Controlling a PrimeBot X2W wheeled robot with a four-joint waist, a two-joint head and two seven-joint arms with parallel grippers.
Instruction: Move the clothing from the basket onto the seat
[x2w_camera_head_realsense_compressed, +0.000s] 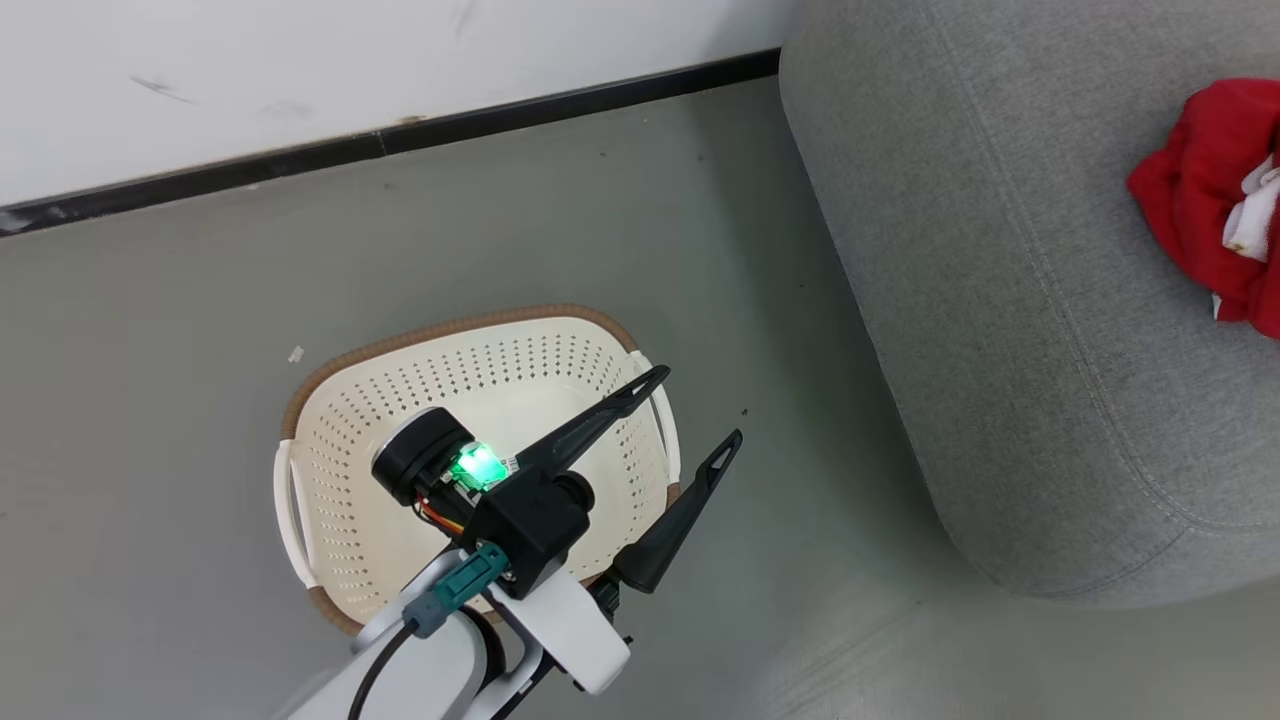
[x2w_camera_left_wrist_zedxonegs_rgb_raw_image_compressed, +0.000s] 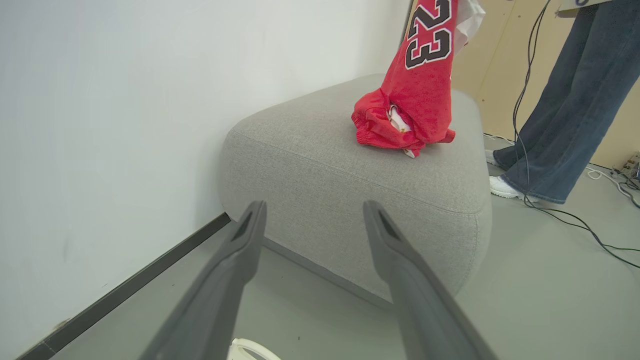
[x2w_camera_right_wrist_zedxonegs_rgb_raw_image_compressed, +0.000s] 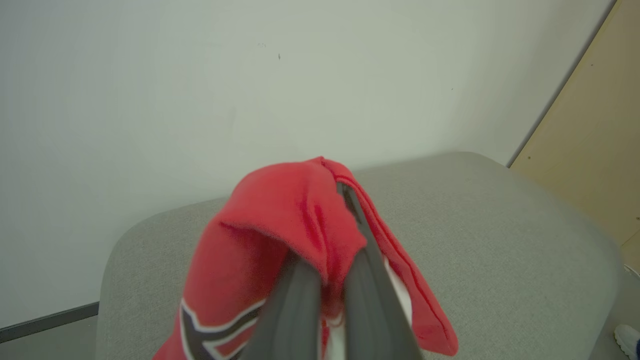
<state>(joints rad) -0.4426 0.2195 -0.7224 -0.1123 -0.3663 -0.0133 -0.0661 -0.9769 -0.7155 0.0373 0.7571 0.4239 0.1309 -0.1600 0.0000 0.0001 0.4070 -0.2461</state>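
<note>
The cream basket (x2w_camera_head_realsense_compressed: 450, 370) stands on the floor with no clothing showing inside; my left arm covers part of it. My left gripper (x2w_camera_head_realsense_compressed: 700, 410) hovers over its right rim, open and empty, its fingers (x2w_camera_left_wrist_zedxonegs_rgb_raw_image_compressed: 250, 235) pointing at the grey seat (x2w_camera_left_wrist_zedxonegs_rgb_raw_image_compressed: 350, 175). A red heap of clothing with white trim (x2w_camera_left_wrist_zedxonegs_rgb_raw_image_compressed: 380, 131) lies on the seat (x2w_camera_head_realsense_compressed: 1000, 300) and shows in the head view as a bundle (x2w_camera_head_realsense_compressed: 1195, 190). A red jersey marked 23 (x2w_camera_left_wrist_zedxonegs_rgb_raw_image_compressed: 425, 65) hangs from above, its lower end on the seat forming the heap. My right gripper (x2w_camera_right_wrist_zedxonegs_rgb_raw_image_compressed: 330, 280) is shut on that jersey (x2w_camera_right_wrist_zedxonegs_rgb_raw_image_compressed: 280, 220) above the seat (x2w_camera_right_wrist_zedxonegs_rgb_raw_image_compressed: 500, 225).
A white wall with a dark baseboard (x2w_camera_head_realsense_compressed: 400, 140) runs behind the basket and the seat. A person in jeans and white shoes (x2w_camera_left_wrist_zedxonegs_rgb_raw_image_compressed: 565, 100) stands at the seat's far side. Cables (x2w_camera_left_wrist_zedxonegs_rgb_raw_image_compressed: 575, 220) trail over the grey floor there, by a tan panel (x2w_camera_right_wrist_zedxonegs_rgb_raw_image_compressed: 590, 150).
</note>
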